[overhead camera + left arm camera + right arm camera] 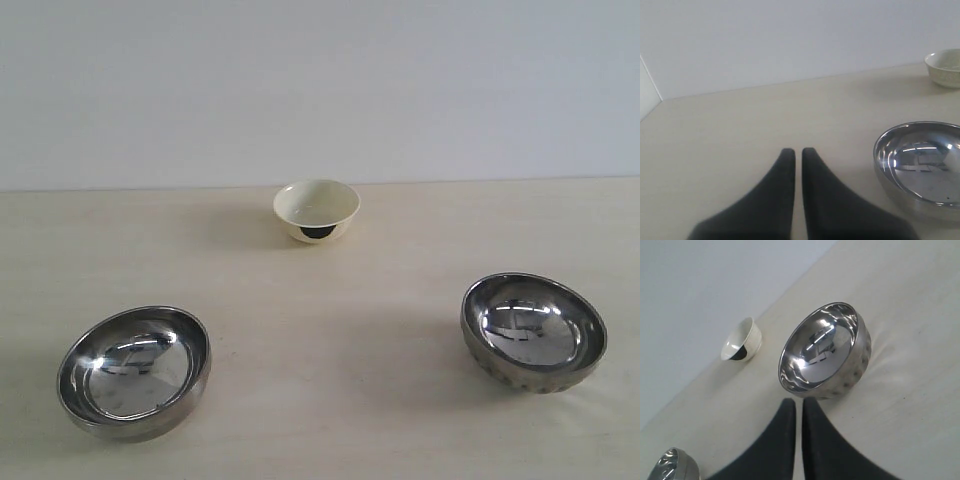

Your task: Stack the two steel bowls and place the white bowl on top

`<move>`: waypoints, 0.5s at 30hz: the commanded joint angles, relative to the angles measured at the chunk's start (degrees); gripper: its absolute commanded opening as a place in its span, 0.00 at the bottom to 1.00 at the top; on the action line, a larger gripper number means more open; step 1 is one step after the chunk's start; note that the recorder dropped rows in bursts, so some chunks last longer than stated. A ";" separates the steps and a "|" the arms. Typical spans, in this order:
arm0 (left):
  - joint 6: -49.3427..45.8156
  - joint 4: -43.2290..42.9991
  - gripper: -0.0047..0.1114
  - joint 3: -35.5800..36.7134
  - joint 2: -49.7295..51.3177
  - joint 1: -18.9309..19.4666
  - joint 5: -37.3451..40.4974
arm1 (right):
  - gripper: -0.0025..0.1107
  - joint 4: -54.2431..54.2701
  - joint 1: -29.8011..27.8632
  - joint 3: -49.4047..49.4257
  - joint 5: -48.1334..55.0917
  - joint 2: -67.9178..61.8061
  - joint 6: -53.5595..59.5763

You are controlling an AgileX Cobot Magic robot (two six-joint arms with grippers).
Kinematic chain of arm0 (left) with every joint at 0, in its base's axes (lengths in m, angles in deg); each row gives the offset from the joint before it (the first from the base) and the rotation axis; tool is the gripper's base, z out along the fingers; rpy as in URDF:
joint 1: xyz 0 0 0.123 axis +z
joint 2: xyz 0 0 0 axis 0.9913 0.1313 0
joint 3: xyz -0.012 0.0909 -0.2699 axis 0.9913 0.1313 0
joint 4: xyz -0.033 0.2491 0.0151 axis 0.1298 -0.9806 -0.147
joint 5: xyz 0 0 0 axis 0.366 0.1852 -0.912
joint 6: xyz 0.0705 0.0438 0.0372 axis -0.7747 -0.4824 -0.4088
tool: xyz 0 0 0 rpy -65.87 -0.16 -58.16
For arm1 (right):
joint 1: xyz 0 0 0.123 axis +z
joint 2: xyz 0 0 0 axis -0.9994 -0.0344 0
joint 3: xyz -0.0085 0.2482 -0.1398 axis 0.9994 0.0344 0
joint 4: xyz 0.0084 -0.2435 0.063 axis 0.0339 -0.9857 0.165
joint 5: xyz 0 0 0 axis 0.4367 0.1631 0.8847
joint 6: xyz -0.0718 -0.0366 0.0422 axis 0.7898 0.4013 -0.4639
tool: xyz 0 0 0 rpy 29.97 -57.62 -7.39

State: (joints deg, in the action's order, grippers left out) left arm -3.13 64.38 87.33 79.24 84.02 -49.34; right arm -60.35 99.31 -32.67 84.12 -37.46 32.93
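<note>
Two shiny steel bowls rest apart on the pale table: one at the front left (134,371) and one at the right (533,331). The small white bowl (316,210) stands at the back centre. No arm shows in the exterior view. In the left wrist view my left gripper (795,151) is shut and empty, with the left steel bowl (922,167) off to its side and the white bowl (945,67) far beyond. My right gripper (799,402) is shut and empty, its tips just short of the right steel bowl (826,351). The white bowl (742,341) lies beyond it.
The light wooden table (330,330) runs back to a plain white wall (320,80). The other steel bowl (674,466) peeks into a corner of the right wrist view. A table corner shows at the edge of the left wrist view.
</note>
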 commanded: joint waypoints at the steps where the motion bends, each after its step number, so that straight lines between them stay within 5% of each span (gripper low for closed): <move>1: 0.56 0.49 0.07 0.20 -0.22 0.17 -0.47 | 0.03 -0.03 -0.34 0.01 -1.54 0.30 -0.06; 11: 0.56 0.49 0.07 0.20 -0.22 0.17 -0.47 | 0.03 1.16 -0.34 0.01 -6.65 0.30 -5.09; 15: 0.56 0.49 0.07 0.20 -0.22 0.17 -0.47 | 0.03 1.16 0.73 0.01 -17.16 0.30 3.55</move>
State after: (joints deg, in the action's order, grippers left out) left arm -3.13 64.38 87.33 79.24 84.02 -49.34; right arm -59.00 99.31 -32.67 74.04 -37.46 31.49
